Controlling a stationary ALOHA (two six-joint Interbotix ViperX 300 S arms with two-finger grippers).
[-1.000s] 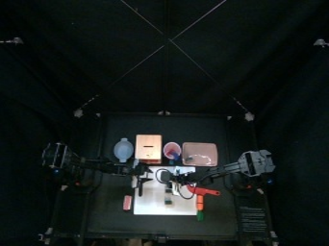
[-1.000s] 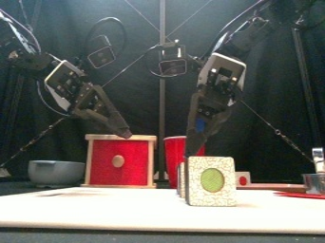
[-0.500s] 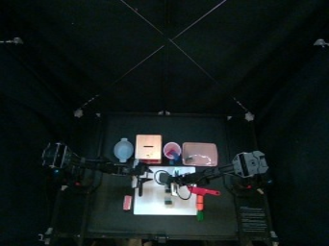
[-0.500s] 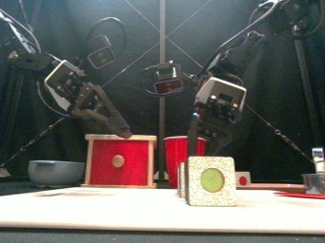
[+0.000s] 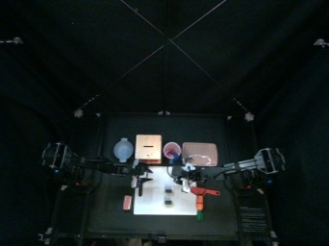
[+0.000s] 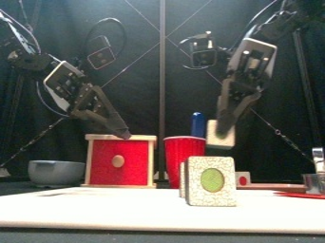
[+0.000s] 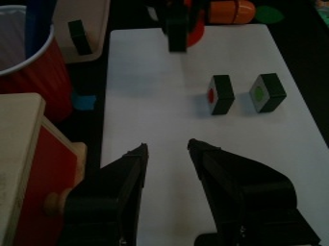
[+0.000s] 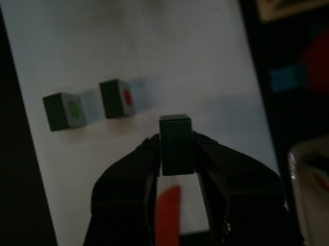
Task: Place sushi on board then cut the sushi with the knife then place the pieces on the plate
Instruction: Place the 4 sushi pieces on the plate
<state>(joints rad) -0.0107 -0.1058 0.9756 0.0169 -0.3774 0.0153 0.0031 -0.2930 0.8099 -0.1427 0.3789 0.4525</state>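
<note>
Two dark green sushi pieces (image 7: 221, 94) (image 7: 266, 93) stand on the white cutting board (image 5: 167, 204); from the front the near one (image 6: 211, 180) shows its green centre. My right gripper (image 6: 225, 133) hangs above the board, shut on a third sushi piece (image 8: 175, 154). In the top view the right gripper (image 5: 186, 179) is over the board's back right part. My left gripper (image 7: 167, 149) is open and holds nothing, hovering over the board's left side (image 5: 144, 174). A blue knife (image 6: 197, 123) stands in the red cup (image 6: 184, 157). The pink plate (image 5: 199, 152) lies behind the board on the right.
The wooden box (image 5: 148, 147) with its red drawer front (image 6: 118, 161) and the blue-grey bowl (image 5: 123, 149) stand along the back left. A red-orange toy (image 5: 206, 191) lies off the board's right edge, and a small red toy (image 5: 127, 202) off its left edge.
My right gripper dipped toward the board half a second ago and has since risen and shifted right with a sushi piece in its jaws. The left arm has stayed where it was.
</note>
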